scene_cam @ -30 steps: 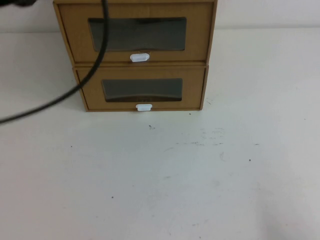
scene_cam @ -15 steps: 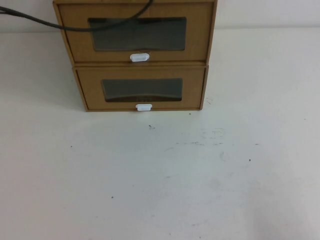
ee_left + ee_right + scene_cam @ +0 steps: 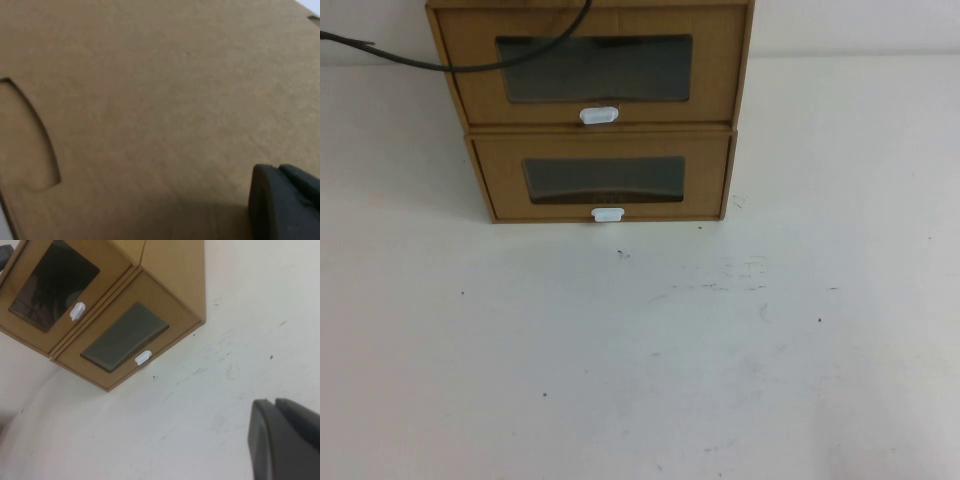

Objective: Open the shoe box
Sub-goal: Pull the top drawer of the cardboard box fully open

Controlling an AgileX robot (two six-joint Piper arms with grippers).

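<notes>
Scuffed white table [image 3: 640, 350] under closed right gripper [image 3: 286, 440]; left gripper [image 3: 286, 205], state unclear, close over shoe box [image 3: 710, 100]

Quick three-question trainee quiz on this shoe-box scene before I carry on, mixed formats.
1. True or false: the lower box already stands open.
2. The left gripper hangs close over: A) bare table, B) brown cardboard, C) a shoe.
3. Fill in: the right gripper, above the table near the boxes, is ____.
Key: 1 false; 2 B; 3 shut.
</notes>
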